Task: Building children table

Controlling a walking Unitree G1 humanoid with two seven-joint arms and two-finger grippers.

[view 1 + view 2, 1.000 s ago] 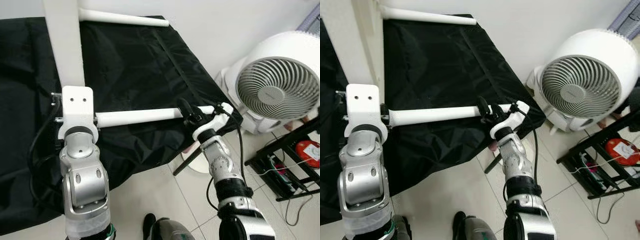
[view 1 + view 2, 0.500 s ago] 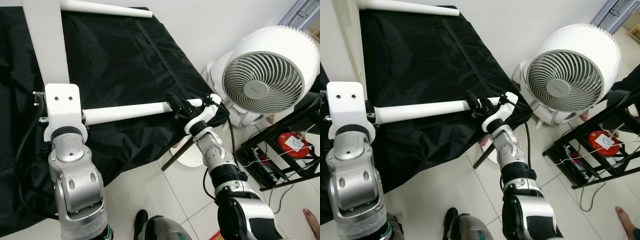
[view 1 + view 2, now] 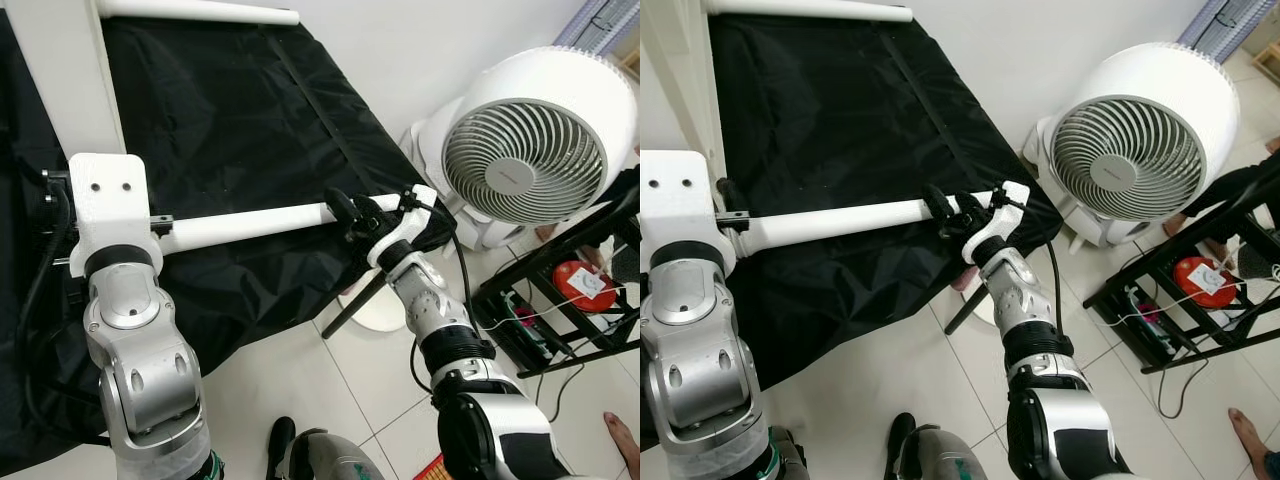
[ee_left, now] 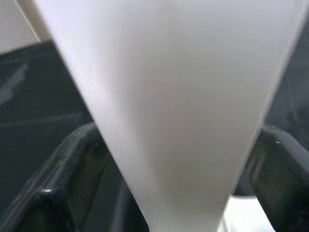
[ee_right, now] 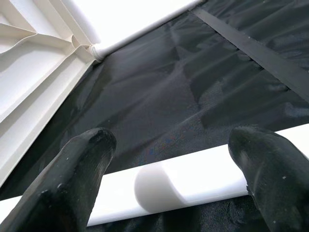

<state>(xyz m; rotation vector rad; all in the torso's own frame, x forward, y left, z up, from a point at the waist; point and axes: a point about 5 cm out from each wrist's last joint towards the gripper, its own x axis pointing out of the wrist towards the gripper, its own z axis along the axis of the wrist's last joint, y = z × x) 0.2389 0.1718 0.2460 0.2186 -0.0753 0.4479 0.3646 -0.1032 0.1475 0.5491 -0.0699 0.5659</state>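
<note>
Left gripper [image 4: 159,193]: clamping the edge of the white tabletop panel.
Right gripper [image 5: 169,179]: fingers spread, both lying across the white leg near its far end over black cloth [image 3: 250,120].

Open black cloth [image 3: 250,120] lay free between the long white table leg [image 3: 250,222] across the near edge and a second white round leg [image 3: 200,11] at the far edge. The flat white tabletop panel [image 3: 60,80] blocked the left side. To the right, a large round white fan [image 3: 525,150] and a black wire rack [image 3: 570,310] crowded the tiled floor [image 3: 340,390], probably leaving only a narrow gap.
</note>
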